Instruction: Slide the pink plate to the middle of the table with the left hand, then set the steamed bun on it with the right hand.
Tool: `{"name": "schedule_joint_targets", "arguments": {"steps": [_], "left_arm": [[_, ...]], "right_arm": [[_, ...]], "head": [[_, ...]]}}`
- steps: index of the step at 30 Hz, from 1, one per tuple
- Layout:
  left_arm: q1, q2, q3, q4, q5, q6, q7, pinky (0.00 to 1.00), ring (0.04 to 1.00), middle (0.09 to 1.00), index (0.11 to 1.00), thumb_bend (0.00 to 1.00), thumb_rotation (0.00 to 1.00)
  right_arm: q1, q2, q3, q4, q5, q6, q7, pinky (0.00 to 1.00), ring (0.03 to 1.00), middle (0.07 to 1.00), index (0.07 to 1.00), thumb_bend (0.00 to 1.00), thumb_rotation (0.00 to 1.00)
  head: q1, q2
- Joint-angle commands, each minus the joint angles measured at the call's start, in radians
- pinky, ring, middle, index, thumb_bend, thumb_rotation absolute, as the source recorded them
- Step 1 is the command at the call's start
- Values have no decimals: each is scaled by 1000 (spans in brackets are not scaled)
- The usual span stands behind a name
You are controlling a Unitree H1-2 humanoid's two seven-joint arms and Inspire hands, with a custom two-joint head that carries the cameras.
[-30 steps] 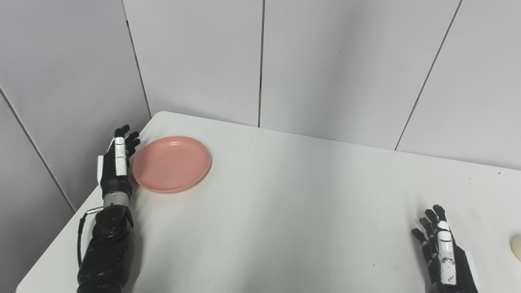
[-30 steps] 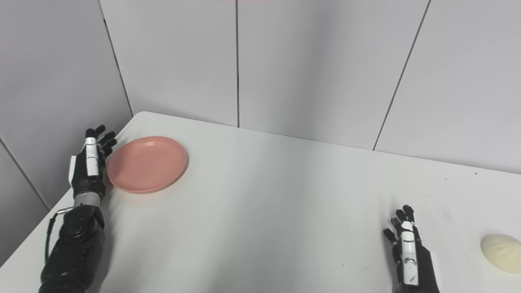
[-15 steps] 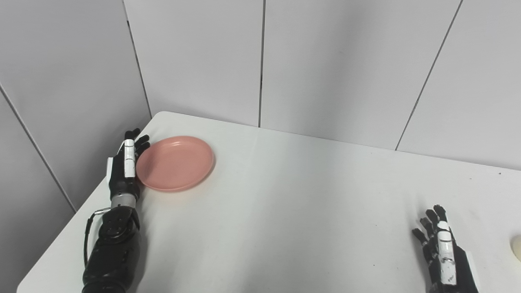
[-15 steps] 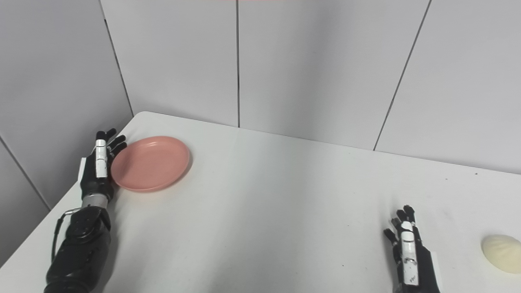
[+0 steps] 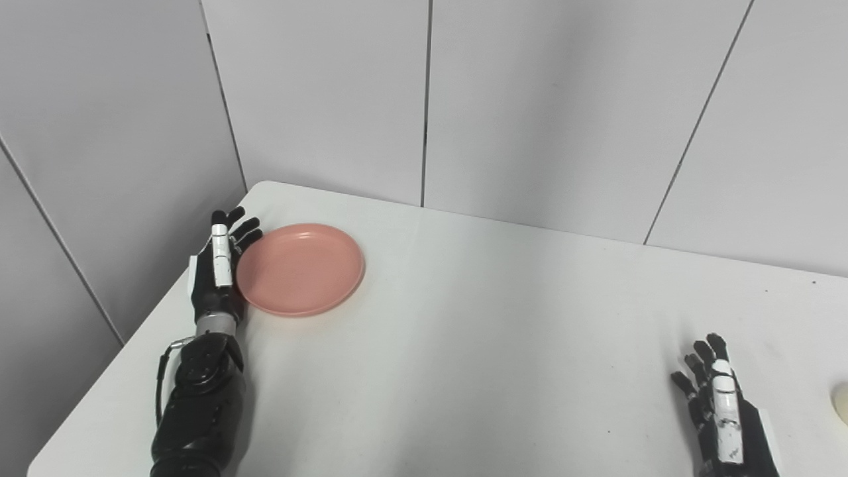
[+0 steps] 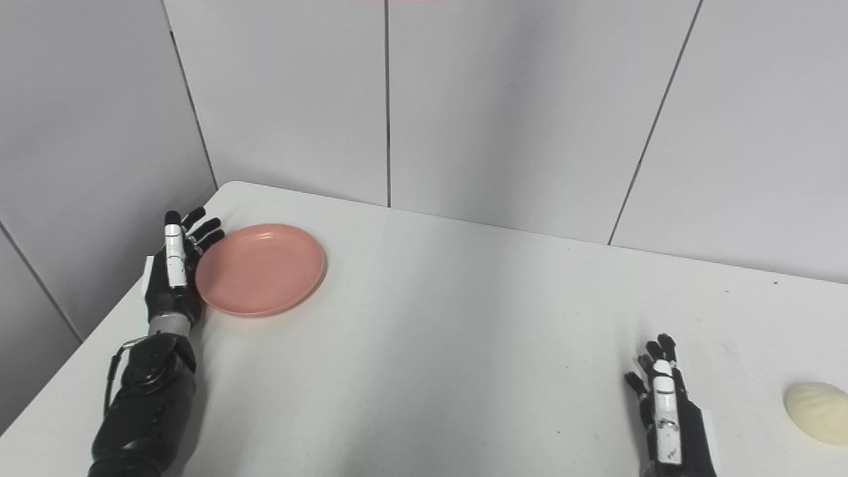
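left hand [image 5: 217,275] against pink plate [image 5: 301,270]

You look down from two head cameras side by side onto the surface [image 5: 464,344], facing the wall [image 5: 530,99]. Both views share nearly the same scene; the right eye sits slightly rightward.

- One pink plate [image 6: 259,268] lies on the table.
- One pale steamed bun [image 6: 815,412] lies near the right edge, cut off in the left eye view.
- One white table [image 6: 464,318] carries both.
- Two robot hands are in view: one left hand [image 6: 173,268] and one right hand [image 6: 666,411].
- Several grey wall panels [image 5: 550,106] stand behind the table; their full number cannot be told.
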Motion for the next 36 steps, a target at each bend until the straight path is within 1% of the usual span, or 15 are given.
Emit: {"name": "schedule_joint_targets", "arguments": {"steps": [1, 5, 8, 11, 13, 17, 21, 23, 29, 32, 34, 35, 36], "left_arm": [[-23, 2, -3, -27, 1, 12, -10, 850, 803, 793, 802, 833, 1000], [-20, -7, -6, -48, -1, 27, -13, 871, 811, 798, 807, 829, 1000], [-15, -13, -12, -64, 3, 33, -15, 838, 808, 800, 811, 821, 1000], [-16, -17, -19, -66, 9, 33, -15, 835, 804, 797, 806, 819, 1000], [-14, -19, -26, -73, 8, 35, -24, 835, 806, 796, 807, 818, 1000], [-2, -25, -42, -103, 1, 59, -47, 863, 827, 806, 820, 800, 1000], [2, -32, -56, -111, 8, 52, -66, 860, 834, 809, 826, 794, 1000], [5, -37, -69, -119, 22, 54, -67, 842, 821, 803, 822, 796, 1000], [12, -49, -95, -133, 38, 73, -81, 860, 821, 810, 827, 828, 1000], [12, -53, -109, -124, 45, 63, -96, 869, 823, 811, 825, 835, 1000], [12, -57, -122, -116, 48, 48, -110, 856, 821, 808, 822, 843, 1000], [13, -59, -129, -114, 50, 42, -113, 866, 825, 810, 822, 843, 1000], [16, -69, -134, -121, 52, 39, -112, 851, 821, 812, 822, 822, 1000]], "right_arm": [[-13, -5, -2, -21, -2, 14, -3, 1000, 968, 969, 980, 383, 932], [-14, -6, -1, -22, -1, 15, -2, 1000, 974, 973, 982, 380, 939], [-13, -4, -3, -26, 2, 20, -4, 1000, 973, 973, 982, 371, 926], [-14, -4, -3, -26, 2, 21, -4, 1000, 975, 976, 985, 370, 922], [-15, -7, -2, -25, 1, 20, -1, 1000, 975, 977, 987, 369, 925], [-15, -8, -1, -21, -5, 11, -2, 1000, 963, 968, 980, 370, 931], [-17, -9, -2, -18, -1, 13, 0, 1000, 962, 966, 976, 378, 921], [-18, -10, -1, -18, -2, 17, 0, 1000, 969, 972, 982, 388, 924], [-18, -8, -3, -14, 5, 3, 3, 1000, 964, 966, 976, 374, 907], [-18, -9, -1, -15, 5, 4, 4, 1000, 970, 972, 982, 369, 918], [-18, -6, -2, -19, 4, 11, -1, 1000, 964, 967, 978, 379, 899], [-19, -4, -3, -21, 5, 14, -3, 1000, 959, 961, 970, 388, 886], [-19, -3, -3, -24, 8, 17, -2, 1000, 957, 959, 968, 394, 878]], "head": [[2, 2], [2, 2], [2, 2], [1, 3], [1, 5], [1, 5], [-1, 6], [-2, 6], [-6, 8], [-8, 8], [-8, 8], [-8, 8], [-9, 9]]}}
